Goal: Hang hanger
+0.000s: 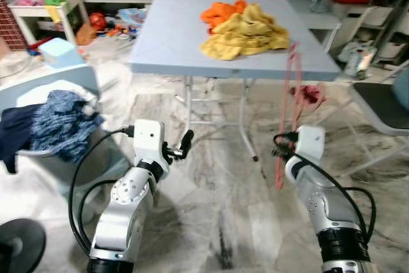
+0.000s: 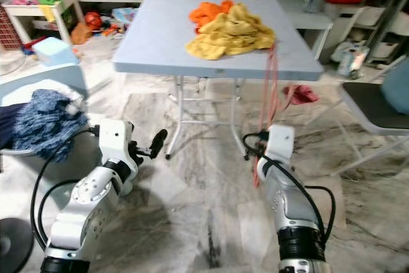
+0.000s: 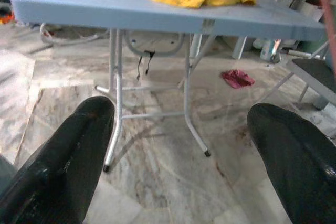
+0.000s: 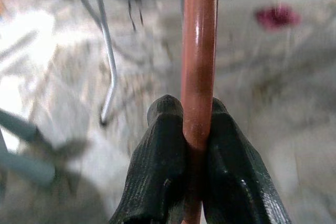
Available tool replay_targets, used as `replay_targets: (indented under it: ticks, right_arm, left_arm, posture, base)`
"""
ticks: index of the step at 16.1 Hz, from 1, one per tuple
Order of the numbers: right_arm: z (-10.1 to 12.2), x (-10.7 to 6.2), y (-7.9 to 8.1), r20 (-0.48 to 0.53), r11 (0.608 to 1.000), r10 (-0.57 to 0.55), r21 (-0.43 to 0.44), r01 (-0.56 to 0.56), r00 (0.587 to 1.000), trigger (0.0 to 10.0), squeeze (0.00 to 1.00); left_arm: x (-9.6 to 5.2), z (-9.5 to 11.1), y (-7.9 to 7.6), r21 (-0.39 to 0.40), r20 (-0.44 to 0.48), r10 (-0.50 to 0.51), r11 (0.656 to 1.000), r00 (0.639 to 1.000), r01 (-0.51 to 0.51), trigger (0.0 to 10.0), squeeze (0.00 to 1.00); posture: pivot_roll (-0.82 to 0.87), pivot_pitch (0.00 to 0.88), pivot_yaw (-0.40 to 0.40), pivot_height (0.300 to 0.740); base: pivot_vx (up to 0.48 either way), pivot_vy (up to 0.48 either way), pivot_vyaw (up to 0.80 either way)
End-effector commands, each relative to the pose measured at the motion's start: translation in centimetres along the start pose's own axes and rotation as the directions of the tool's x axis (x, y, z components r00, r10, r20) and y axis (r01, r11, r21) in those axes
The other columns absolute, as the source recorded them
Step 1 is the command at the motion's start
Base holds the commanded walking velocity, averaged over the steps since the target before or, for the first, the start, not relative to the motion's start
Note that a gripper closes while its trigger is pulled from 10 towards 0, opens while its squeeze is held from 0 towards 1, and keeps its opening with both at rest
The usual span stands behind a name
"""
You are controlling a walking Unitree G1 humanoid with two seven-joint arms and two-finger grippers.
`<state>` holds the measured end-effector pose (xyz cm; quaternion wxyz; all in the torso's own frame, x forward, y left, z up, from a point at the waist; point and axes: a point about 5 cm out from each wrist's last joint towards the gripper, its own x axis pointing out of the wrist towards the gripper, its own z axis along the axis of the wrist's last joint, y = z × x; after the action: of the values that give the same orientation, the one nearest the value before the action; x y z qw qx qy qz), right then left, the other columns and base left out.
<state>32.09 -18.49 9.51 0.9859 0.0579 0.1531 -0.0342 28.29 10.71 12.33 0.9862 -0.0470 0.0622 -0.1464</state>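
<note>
A thin pink-red hanger [image 1: 289,103] stands nearly upright in front of the grey-blue folding table [image 1: 172,36], its top near the table's right front edge. My right gripper [image 4: 190,145] is shut on the hanger's bar [image 4: 198,56], low down, above the floor; in the eye view that gripper [image 1: 278,145] sits right of the table legs. My left gripper [image 1: 185,143] hovers open and holds nothing, left of the table legs, its fingers [image 3: 63,166] spread wide. A yellow cloth [image 1: 246,33] and an orange cloth [image 1: 220,12] lie heaped on the table.
A pale basket [image 1: 38,151] with blue clothes [image 1: 61,123] stands at my left. A folding chair [image 1: 383,103] is at the right. A dark red rag [image 1: 308,94] lies on the marble floor beyond the table. Shelves and toys line the back wall.
</note>
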Motion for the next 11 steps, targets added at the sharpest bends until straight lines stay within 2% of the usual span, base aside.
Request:
replay_targets:
  ticks: [1,3,6,9,11]
  right_arm:
    - [1.8,-0.3,-0.6,0.123,1.0,-0.013,-0.018,0.016,0.992,10.0,0.0]
    - [2.1,-0.5,-0.5,0.201,1.0,0.014,-0.003,-0.014,0.98,10.0,0.0]
    - [2.2,-0.9,-0.5,0.262,0.999,0.027,-0.026,-0.021,0.965,10.0,0.0]
    - [1.5,-0.9,-0.6,0.231,0.999,0.029,0.006,-0.031,0.973,10.0,0.0]
    - [1.0,-0.8,-0.7,0.223,1.0,0.025,-0.003,-0.025,0.975,10.0,0.0]
  left_arm:
    - [0.1,0.0,-0.5,-0.013,-0.003,-0.018,1.0,1.0,0.018,10.0,0.0]
    - [0.2,0.1,-0.5,-0.018,-0.001,-0.017,1.0,1.0,0.017,10.0,0.0]
    - [0.3,0.2,-0.4,-0.032,-0.001,-0.015,0.999,1.0,0.015,10.0,0.0]
    - [0.3,0.2,-0.4,-0.035,0.002,-0.012,0.999,1.0,0.012,10.0,0.0]
    - [0.1,0.6,-0.5,-0.042,0.041,-0.049,0.998,0.998,0.05,10.0,0.0]
  posture:
    - [-0.09,0.0,-0.018,0.74]
    - [-0.09,0.0,-0.018,0.74]
    - [-0.09,0.0,-0.017,0.74]
    - [-0.09,0.0,-0.015,0.74]
    - [-0.09,0.0,-0.015,0.74]
  base:
    - [0.0,0.442,0.0]
    - [0.0,0.444,0.0]
    - [0.0,0.446,0.0]
    - [0.0,0.441,0.0]
    - [0.0,0.0,0.0]
